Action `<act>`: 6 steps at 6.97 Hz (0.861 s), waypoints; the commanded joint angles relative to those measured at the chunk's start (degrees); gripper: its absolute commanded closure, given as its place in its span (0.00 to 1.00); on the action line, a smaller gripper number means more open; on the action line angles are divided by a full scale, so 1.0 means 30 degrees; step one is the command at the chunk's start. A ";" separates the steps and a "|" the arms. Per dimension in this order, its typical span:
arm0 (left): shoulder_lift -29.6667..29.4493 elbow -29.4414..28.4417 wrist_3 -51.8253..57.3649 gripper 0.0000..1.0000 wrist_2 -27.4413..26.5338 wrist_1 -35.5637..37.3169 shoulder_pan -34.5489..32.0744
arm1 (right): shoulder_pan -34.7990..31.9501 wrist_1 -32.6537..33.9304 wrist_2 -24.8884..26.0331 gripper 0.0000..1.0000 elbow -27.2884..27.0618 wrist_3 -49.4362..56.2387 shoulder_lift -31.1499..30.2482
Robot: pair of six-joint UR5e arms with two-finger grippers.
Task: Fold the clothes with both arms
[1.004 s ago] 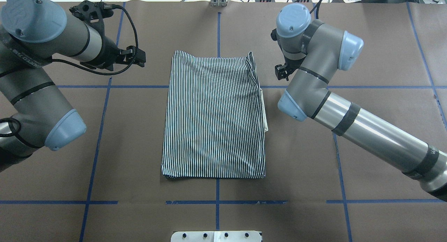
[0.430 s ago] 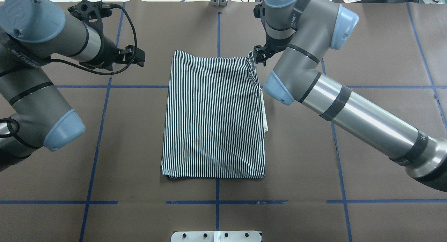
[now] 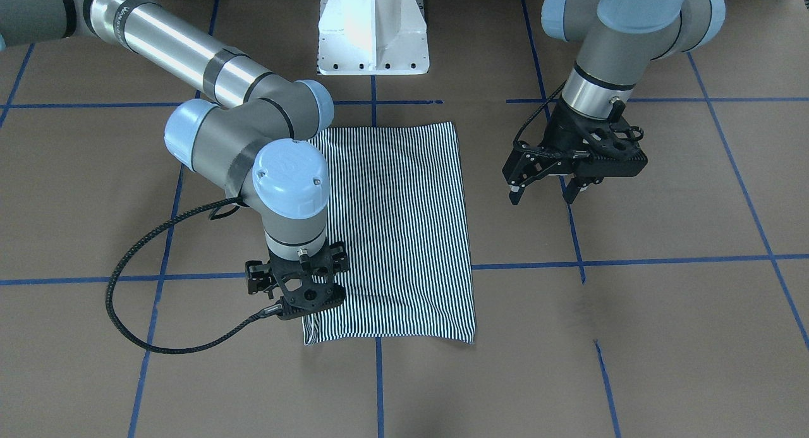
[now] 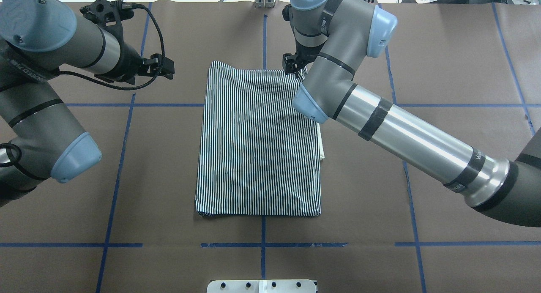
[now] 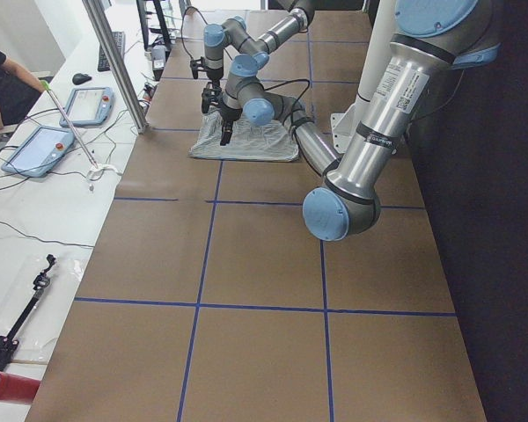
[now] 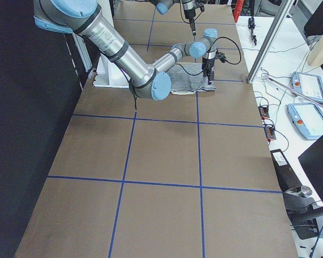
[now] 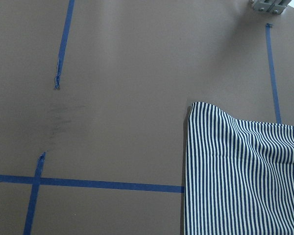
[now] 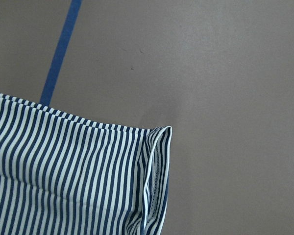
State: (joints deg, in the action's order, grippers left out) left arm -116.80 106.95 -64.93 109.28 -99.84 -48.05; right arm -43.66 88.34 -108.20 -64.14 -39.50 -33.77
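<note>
Brown paper table (image 4: 169,191), blue tape grid (image 4: 63,245).

Left side: my left gripper (image 3: 542,194) hangs above bare paper, well apart from the shirt's left edge. Its fingers (image 3: 515,195) are spread wide with nothing between them. Its wrist camera catches only the shirt's far-left corner and tape.

Centre: polo shirt (image 4: 258,145) lies flat on the table, folded into a tall rectangle, only stripes showing on top. A sliver of cream (image 4: 322,145) peeks out along its right edge.

Right side: my right arm (image 4: 401,136) reaches in over the shirt's right edge. My right gripper (image 4: 291,64) sits over the far-right corner, pointing down. Its fingertips are spread wide and do not touch cloth. The right wrist camera shows that corner's doubled hem (image 8: 154,186) close below.
</note>
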 commanded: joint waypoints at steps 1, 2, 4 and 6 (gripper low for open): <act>-0.0062 0.0151 0.0022 0.00 -0.0010 0.0029 -0.0126 | 0.0197 -0.0764 0.0177 0.00 0.1105 -0.0048 -0.0401; -0.0062 0.0296 0.0022 0.00 -0.0010 0.0029 -0.0127 | 0.0168 -0.0764 0.0293 0.00 0.1106 -0.0018 -0.0549; -0.0062 0.0327 0.0022 0.00 -0.0010 0.0029 -0.0127 | 0.0110 -0.0764 0.0730 0.00 0.1135 -0.0048 -0.0988; -0.0062 0.0327 0.0022 0.00 -0.0010 0.0029 -0.0127 | 0.0022 -0.0822 0.0910 0.00 0.1165 -0.0018 -0.1136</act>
State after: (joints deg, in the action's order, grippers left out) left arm -116.98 107.92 -64.86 109.25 -99.76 -48.42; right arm -43.42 85.93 -105.77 -60.68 -39.59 -36.89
